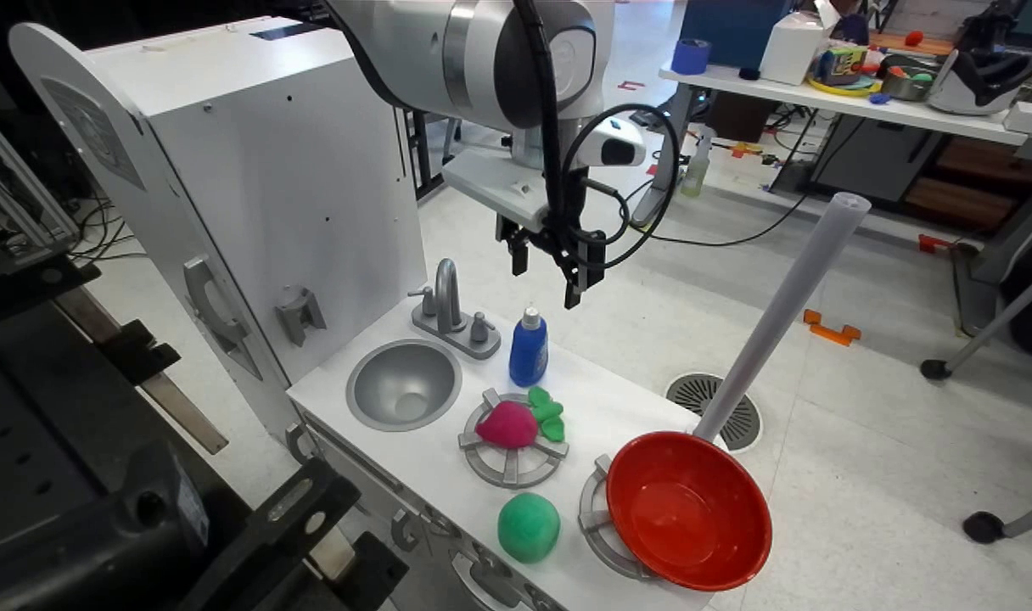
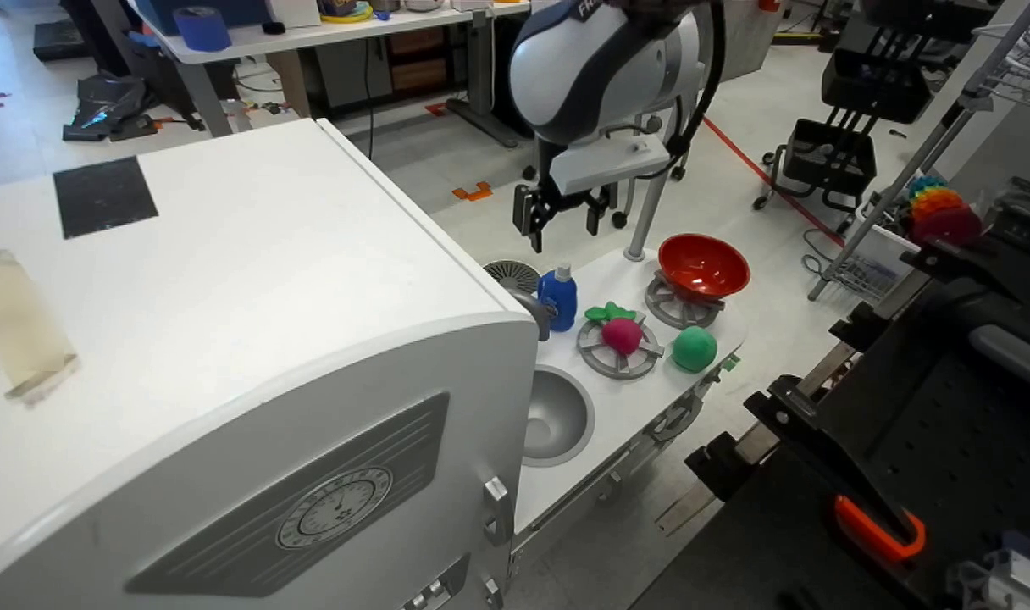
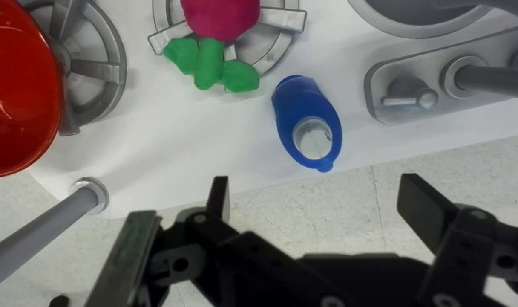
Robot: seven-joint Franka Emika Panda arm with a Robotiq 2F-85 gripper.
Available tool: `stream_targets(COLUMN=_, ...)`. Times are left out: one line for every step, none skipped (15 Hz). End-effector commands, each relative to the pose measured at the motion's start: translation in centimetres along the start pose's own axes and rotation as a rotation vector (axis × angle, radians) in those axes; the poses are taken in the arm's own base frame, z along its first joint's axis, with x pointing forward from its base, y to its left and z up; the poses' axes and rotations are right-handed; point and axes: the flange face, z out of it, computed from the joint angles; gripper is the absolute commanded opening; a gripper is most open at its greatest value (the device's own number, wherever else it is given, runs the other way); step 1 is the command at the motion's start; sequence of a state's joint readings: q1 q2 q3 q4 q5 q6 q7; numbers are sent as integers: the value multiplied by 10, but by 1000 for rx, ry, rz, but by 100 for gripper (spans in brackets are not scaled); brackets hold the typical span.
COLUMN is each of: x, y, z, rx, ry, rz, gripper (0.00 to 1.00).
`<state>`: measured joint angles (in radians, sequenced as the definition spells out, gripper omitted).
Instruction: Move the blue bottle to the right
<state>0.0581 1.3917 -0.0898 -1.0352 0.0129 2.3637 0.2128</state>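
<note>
The blue bottle with a white cap stands upright on the white toy counter, beside the toy faucet. It also shows in an exterior view and from above in the wrist view. My gripper is open and empty. It hangs above the counter's far edge, higher than the bottle's cap and apart from it, and it also shows in an exterior view. In the wrist view my fingers are spread wide with floor between them, and the bottle lies just ahead of the gap.
The grey faucet and sink are on one side of the bottle. A pink-green toy lies on a burner. A green ball, a red bowl on another burner and a grey pole stand further along. A white cabinet rises beside the sink.
</note>
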Motion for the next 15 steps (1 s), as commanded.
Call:
stream_targets(x=11, y=-5, z=18, rx=-1, ry=-30, rz=25, gripper=100)
stream_targets(x=10, y=-7, z=22, rx=-3, ry=-38, rz=28, gripper=100)
stream_targets(x=7, y=-7, z=22, rx=-7, ry=-49, rz=32, gripper=100)
stream_targets(x=3, y=-7, z=18, rx=-13, ry=-61, rz=34, gripper=100)
stream_targets(x=2, y=-7, z=20, rx=-18, ry=-67, rz=38, gripper=100)
stream_targets(x=1, y=-7, z=21, rx=-22, ry=-71, rz=42, gripper=100)
stream_targets(x=0, y=-6, z=21, rx=-24, ry=-77, rz=46, gripper=100)
stream_targets(x=0, y=-6, z=22, rx=-25, ry=-80, rz=46, gripper=100)
stream_targets(x=-1, y=-7, z=23, rx=-25, ry=-85, rz=48, gripper=92)
stream_targets(x=-2, y=-7, z=24, rx=-26, ry=-89, rz=49, gripper=72)
stream_targets(x=-4, y=-7, z=25, rx=-29, ry=-95, rz=51, gripper=68)
stream_targets(x=-5, y=-8, z=26, rx=-33, ry=-98, rz=51, gripper=66)
stream_targets(x=-6, y=-8, z=28, rx=-37, ry=-97, rz=51, gripper=60)
stream_targets(x=-6, y=-8, z=29, rx=-40, ry=-96, rz=50, gripper=50)
stream_targets(x=-7, y=-9, z=30, rx=-44, ry=-96, rz=50, gripper=43)
